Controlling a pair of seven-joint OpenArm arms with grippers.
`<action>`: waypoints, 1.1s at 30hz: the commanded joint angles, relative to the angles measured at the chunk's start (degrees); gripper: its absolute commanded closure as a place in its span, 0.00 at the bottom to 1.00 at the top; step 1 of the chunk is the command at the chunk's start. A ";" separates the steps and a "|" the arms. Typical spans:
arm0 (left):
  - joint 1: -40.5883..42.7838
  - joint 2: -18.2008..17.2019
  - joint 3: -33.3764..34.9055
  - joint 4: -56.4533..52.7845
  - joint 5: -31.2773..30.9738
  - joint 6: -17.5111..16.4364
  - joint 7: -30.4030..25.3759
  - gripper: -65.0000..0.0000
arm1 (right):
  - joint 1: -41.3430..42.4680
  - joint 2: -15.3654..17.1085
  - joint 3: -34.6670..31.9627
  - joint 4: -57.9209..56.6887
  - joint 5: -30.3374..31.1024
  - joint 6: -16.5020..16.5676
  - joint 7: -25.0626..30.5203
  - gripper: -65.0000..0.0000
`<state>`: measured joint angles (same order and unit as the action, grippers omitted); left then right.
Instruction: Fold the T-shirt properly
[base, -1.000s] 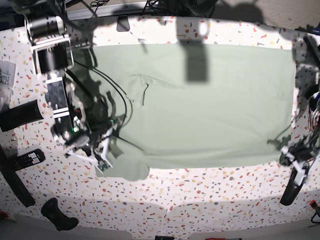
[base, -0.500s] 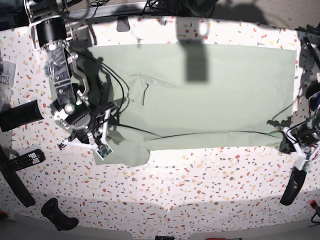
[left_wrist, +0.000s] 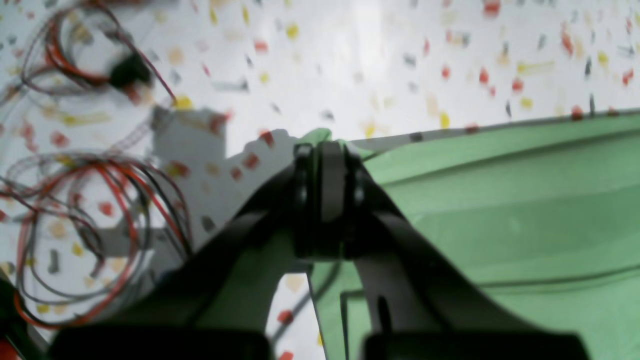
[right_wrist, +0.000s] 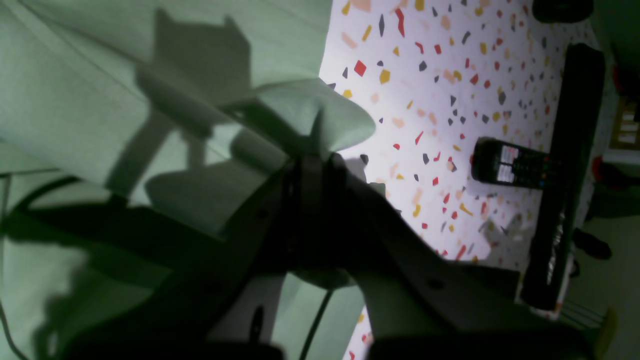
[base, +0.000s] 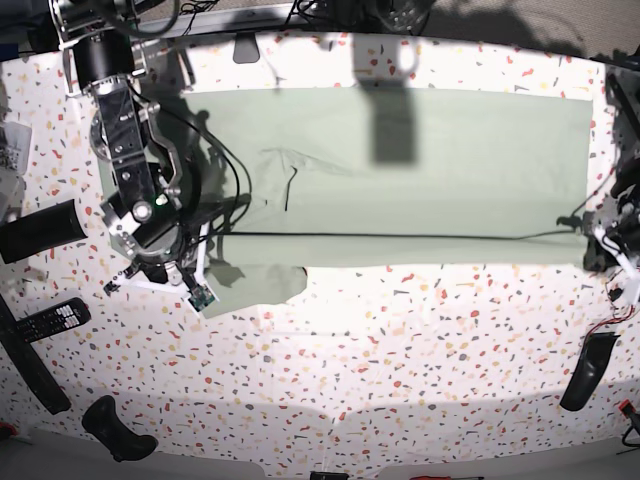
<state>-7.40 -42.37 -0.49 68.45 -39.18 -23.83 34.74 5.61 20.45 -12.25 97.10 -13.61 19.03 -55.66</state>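
The right gripper (right_wrist: 312, 150) is clamped on the T-shirt (base: 420, 170) at nine o'clock. The left gripper (left_wrist: 327, 150) pinches its hem corner at three o'clock.

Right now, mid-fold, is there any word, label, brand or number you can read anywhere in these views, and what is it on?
None can be read.
Remote control: white patches and buttons, print too blurred to read.
Paper at the table edge: dark marks, too small to read.
Small tag near the right end effector: printed, too small to read.
T-shirt: plain, no print or label showing.
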 joint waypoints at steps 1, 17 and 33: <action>-0.85 -1.44 -0.87 1.09 -0.57 -0.50 -1.22 1.00 | 0.26 0.48 0.35 2.23 -1.22 -0.68 -0.15 1.00; -0.22 -1.49 -0.98 1.09 -7.82 -1.07 9.11 1.00 | -7.69 0.48 0.35 7.15 -1.20 -1.33 -3.30 1.00; -0.24 -1.49 -0.96 1.09 -7.80 -3.85 14.93 0.56 | -7.52 0.33 0.35 7.17 -2.45 -3.34 -6.64 0.45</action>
<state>-6.52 -42.39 -0.78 68.60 -46.33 -27.49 50.13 -2.90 20.32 -12.25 103.13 -15.18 15.90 -62.65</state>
